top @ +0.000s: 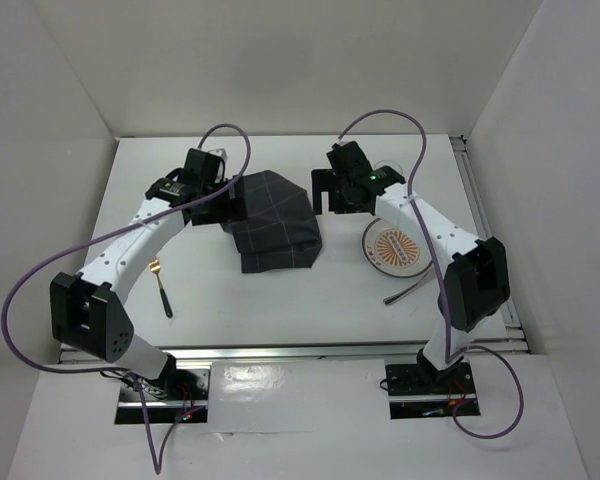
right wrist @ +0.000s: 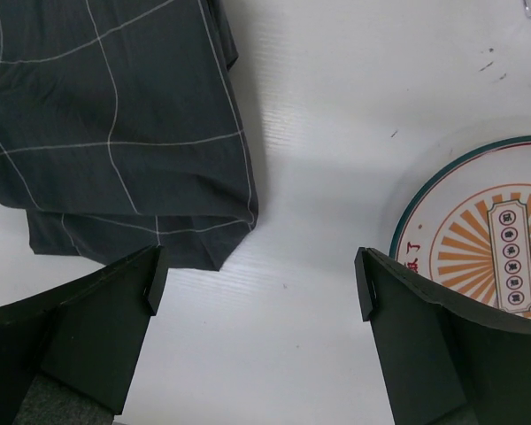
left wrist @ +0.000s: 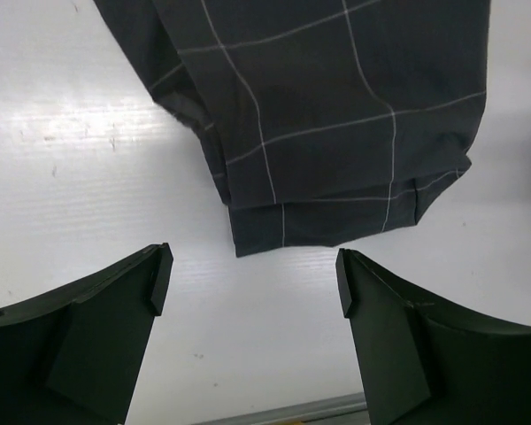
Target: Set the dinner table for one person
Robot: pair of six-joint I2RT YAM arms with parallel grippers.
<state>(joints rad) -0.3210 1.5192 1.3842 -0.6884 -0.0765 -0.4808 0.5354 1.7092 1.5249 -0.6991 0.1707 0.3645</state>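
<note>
The dinner table [top: 280, 300] is a white top. A dark grey checked placemat [top: 275, 225] lies on it, rumpled and folded over on itself. My left gripper [top: 235, 197] hovers at the cloth's left side. In the left wrist view it [left wrist: 252, 274] is open and holds nothing, with a folded corner of the placemat [left wrist: 336, 115] just ahead. My right gripper [top: 323, 192] hangs at the cloth's right edge. Seen from its wrist it [right wrist: 258, 279] is open over bare table, between the placemat [right wrist: 115, 124] and a plate [right wrist: 487, 248].
The plate [top: 392, 247], white with an orange sunburst, sits right of the cloth. A silver utensil [top: 405, 293] lies below it. A fork [top: 162, 288] with a gold head and black handle rests at the left. A clear glass [top: 385, 170] stands behind the right arm.
</note>
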